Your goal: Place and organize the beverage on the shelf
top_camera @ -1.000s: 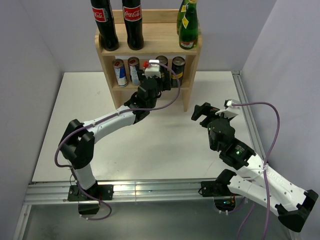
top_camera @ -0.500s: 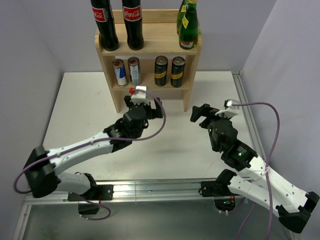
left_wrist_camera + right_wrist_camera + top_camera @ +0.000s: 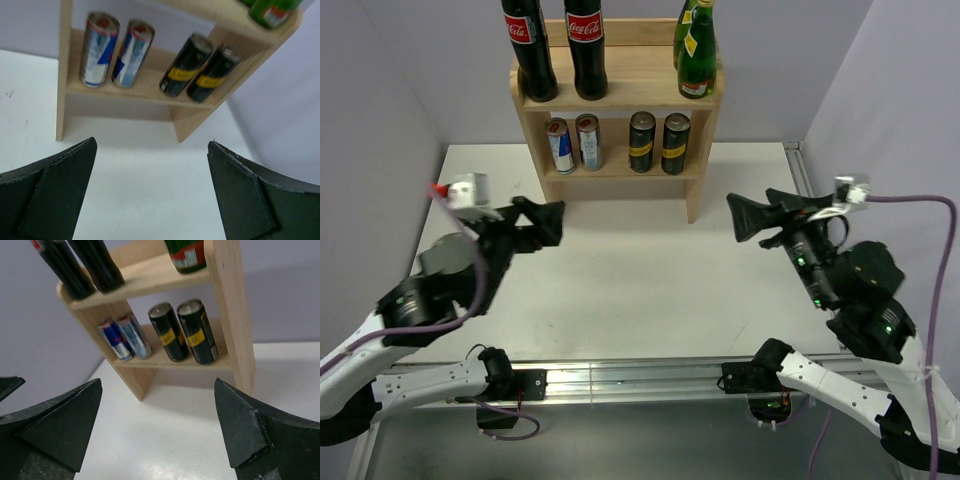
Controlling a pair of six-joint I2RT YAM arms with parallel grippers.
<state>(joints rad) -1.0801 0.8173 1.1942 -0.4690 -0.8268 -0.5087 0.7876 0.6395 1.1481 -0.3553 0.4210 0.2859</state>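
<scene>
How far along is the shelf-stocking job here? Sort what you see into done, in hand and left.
Done: two cola bottles and the green bottles stand on top of the shelf; two blue-and-silver cans and two black cans stand one tier down. In hand: nothing; the left gripper and right gripper are open and empty. Left: no loose drink shows on the table, so stocking looks finished.

Shelf (image 3: 638,75): pale wood, smooth, matt. Blue-silver cans (image 3: 560,145), black cans (image 3: 642,142): glossy metal. Cola bottles (image 3: 529,50), green bottles (image 3: 697,55): glossy, paper labels. Surface (image 3: 650,290): white, smooth, matt.
</scene>
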